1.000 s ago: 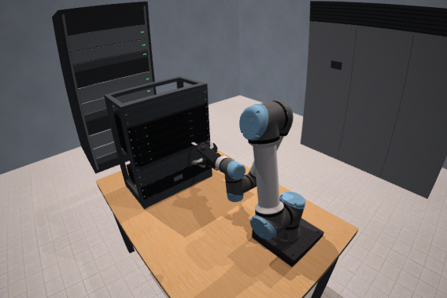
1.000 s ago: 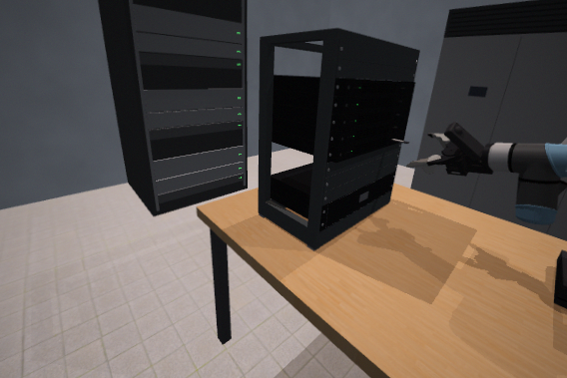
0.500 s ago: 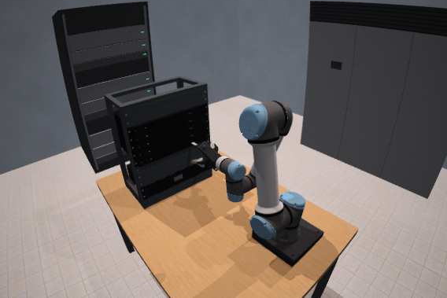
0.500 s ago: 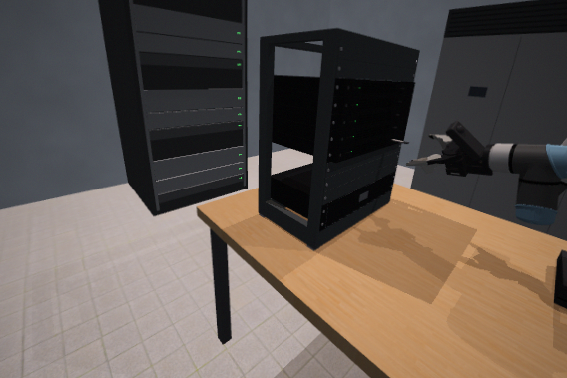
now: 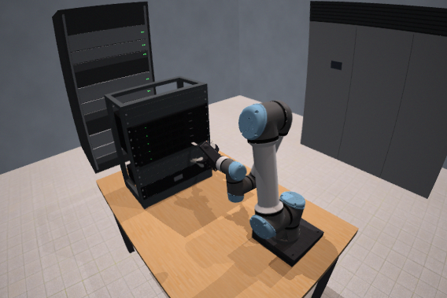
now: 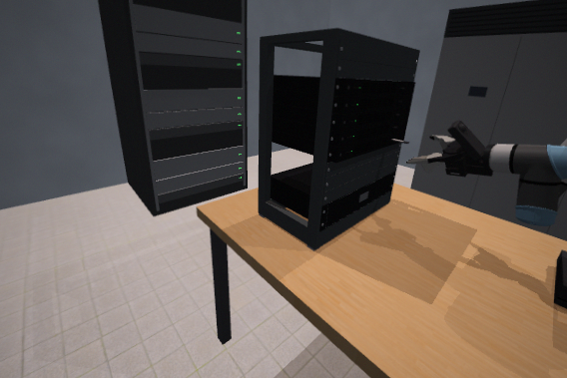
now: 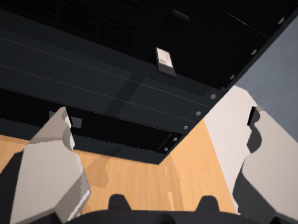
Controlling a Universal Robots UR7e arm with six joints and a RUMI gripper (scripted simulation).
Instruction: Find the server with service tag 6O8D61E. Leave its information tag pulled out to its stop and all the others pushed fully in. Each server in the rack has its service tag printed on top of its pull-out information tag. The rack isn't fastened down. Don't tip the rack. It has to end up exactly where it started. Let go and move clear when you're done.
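The black rack stands upright on the table. One information tag sticks out from the lowest server in the upper block, near the rack's right side. Its top is pale with print too small to read. Above it, the dark end of another tag sits close to the front. Further tag ends show only as small marks in the top view. My gripper is open and empty, in front of the rack's right side, a short way out from the protruding tag. The tags' service numbers cannot be read.
The wooden table carries the rack and the arm's base. Below the servers are plain panels and a black unit with a grey label. A tall cabinet stands behind.
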